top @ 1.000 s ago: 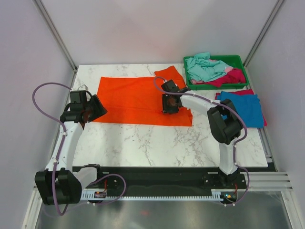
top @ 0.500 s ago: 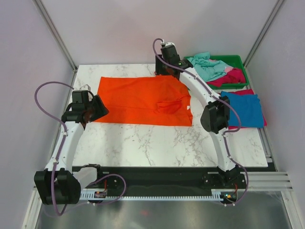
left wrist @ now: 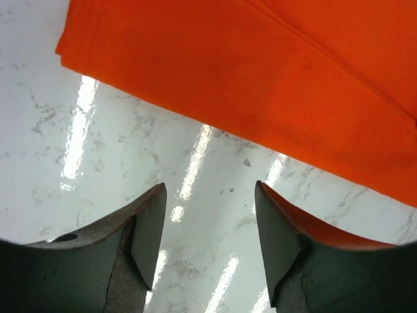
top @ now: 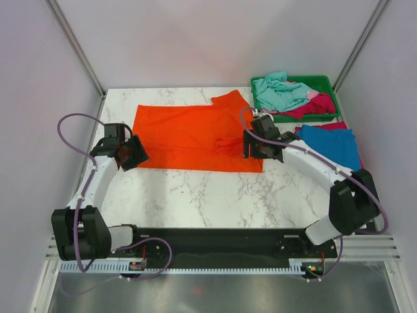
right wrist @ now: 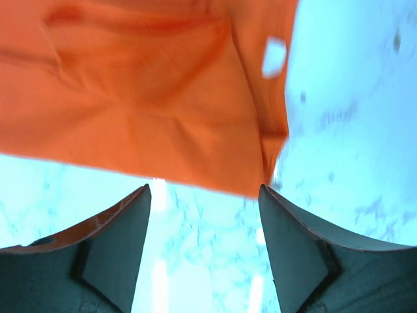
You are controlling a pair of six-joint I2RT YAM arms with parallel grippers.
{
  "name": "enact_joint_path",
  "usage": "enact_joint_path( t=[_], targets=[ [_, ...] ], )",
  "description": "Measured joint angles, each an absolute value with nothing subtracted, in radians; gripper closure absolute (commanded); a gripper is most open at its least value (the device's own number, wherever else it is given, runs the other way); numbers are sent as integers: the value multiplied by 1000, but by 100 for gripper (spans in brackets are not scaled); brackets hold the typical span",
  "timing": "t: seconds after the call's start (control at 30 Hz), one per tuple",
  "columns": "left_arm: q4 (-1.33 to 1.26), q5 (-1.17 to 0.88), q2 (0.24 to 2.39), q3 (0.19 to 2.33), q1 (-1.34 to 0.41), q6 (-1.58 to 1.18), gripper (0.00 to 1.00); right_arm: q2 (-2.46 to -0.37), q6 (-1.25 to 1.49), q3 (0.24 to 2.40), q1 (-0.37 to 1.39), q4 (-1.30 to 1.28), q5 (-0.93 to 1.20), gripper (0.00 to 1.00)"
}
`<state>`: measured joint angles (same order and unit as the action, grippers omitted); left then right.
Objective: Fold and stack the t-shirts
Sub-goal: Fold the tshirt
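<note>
A bright orange t-shirt (top: 189,134) lies spread flat across the back of the marble table, one sleeve sticking out at its far right corner. My left gripper (top: 135,155) is open and empty at the shirt's near left corner; its wrist view shows the shirt's edge (left wrist: 260,91) just beyond the fingers. My right gripper (top: 255,147) is open and empty over the shirt's near right corner; its wrist view shows that corner (right wrist: 163,111) ahead of the fingers. A folded blue t-shirt (top: 332,147) lies on a magenta one at the right. Teal (top: 279,91) and magenta tees sit in the tray.
A green plastic tray (top: 326,81) stands at the back right corner. Bare marble (top: 215,195) stretches in front of the orange shirt. Grey walls close the table on three sides.
My right arm swung from the shirt's middle to the far edge, then back down to its near right corner, leaving the sleeve out. My left gripper lowered slightly.
</note>
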<state>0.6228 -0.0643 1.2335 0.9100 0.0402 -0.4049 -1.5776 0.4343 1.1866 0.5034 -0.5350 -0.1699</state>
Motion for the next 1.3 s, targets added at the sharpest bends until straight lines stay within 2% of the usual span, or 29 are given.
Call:
enact_joint_path(
  t=[0.17, 0.3, 0.47, 0.8, 1.17, 1.27, 1.3],
  targets=[
    [625, -81, 1283, 910, 143, -424, 34, -1412, 508, 934, 474, -469, -88, 22],
    [619, -108, 1357, 910, 233, -445, 32, -1423, 538, 851, 438, -411, -28, 23],
    [616, -127, 1440, 911, 307, -485, 32, -1487, 556, 825, 405, -339, 27, 24],
    [538, -75, 1577, 925, 307, -619, 34, -1576, 569, 801, 363, -184, 101, 32],
    [419, -24, 1607, 887, 307, -725, 46, -1579, 547, 764, 305, -123, 160, 60],
    [388, -16, 1610, 882, 307, -735, 53, -1588, 543, 763, 305, -110, 166, 67],
    [382, -14, 1611, 882, 307, -736, 63, -1591, 543, 763, 305, -105, 169, 69]
  ],
)
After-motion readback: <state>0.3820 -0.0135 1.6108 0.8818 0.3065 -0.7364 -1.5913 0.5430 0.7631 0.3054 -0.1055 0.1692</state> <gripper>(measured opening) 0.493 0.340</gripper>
